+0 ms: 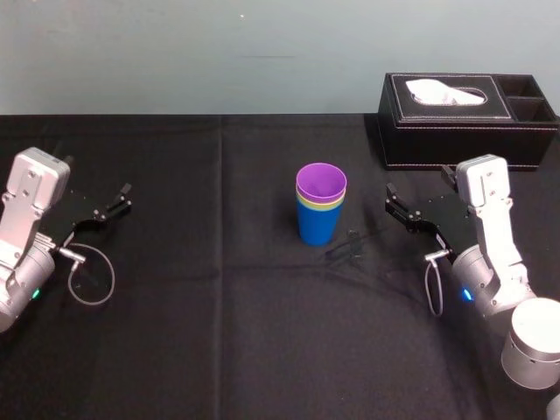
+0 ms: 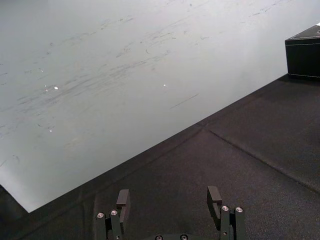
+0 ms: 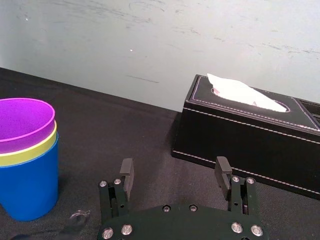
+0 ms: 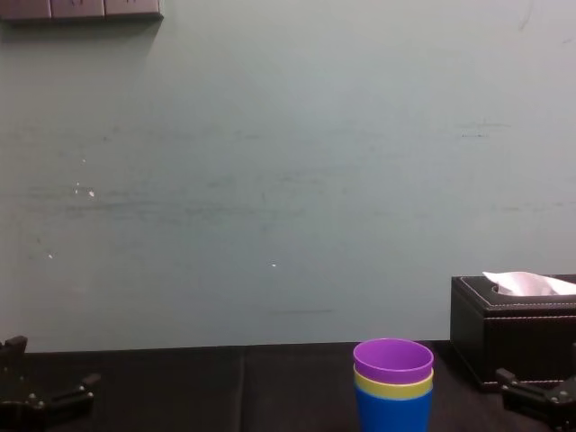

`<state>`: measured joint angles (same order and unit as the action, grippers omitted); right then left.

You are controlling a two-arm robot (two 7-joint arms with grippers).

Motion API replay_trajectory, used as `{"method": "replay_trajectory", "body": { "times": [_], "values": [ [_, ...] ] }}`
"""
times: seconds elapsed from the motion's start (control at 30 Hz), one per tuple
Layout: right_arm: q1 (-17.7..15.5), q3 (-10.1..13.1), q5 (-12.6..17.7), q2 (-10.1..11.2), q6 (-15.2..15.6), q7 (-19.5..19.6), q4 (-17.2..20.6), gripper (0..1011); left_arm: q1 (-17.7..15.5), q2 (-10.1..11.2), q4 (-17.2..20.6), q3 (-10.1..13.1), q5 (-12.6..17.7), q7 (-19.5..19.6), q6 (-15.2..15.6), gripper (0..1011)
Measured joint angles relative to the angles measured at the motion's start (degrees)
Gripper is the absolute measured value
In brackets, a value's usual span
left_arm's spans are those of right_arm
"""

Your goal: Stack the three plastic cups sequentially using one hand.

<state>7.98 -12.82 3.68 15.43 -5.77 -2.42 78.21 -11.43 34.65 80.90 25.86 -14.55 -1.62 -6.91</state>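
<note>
the stacking looks done. the blue cup stands upright on the bench, about midway between the left and right edges and nearer the back edge than the front. the yellow-green cup is nested in it and the purple cup is nested on top, so little more than their rims show. all three sit straight, none tilted. as far as i can judge, no step is left.

the right claw hangs near the cups on their right, clear of them, jaws spread wide and holding nothing. the left claw is by the left edge, well apart from the cups, likewise wide open and empty. the tissue box sits toward the back right corner, apart from the cups.
</note>
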Motion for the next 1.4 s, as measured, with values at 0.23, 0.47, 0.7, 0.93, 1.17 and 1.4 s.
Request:
{"method": "replay_trajectory", "body": {
  "times": [0.23,0.47,0.7,0.93,1.17,1.4],
  "values": [
    [0.0,0.0,0.0,0.0,0.0,0.0,0.0,1003,0.0,0.0,0.0,0.0,0.0,0.0,0.0,1012],
    [0.0,0.0,0.0,0.0,0.0,0.0,0.0,1003,0.0,0.0,0.0,0.0,0.0,0.0,0.0,1011],
    [0.0,0.0,0.0,0.0,0.0,0.0,0.0,1003,0.0,0.0,0.0,0.0,0.0,0.0,0.0,1011],
    [0.0,0.0,0.0,0.0,0.0,0.0,0.0,1003,0.0,0.0,0.0,0.0,0.0,0.0,0.0,1011],
    [0.0,0.0,0.0,0.0,0.0,0.0,0.0,1003,0.0,0.0,0.0,0.0,0.0,0.0,0.0,1011],
    [0.0,0.0,0.0,0.0,0.0,0.0,0.0,1003,0.0,0.0,0.0,0.0,0.0,0.0,0.0,1011]
  ]
}}
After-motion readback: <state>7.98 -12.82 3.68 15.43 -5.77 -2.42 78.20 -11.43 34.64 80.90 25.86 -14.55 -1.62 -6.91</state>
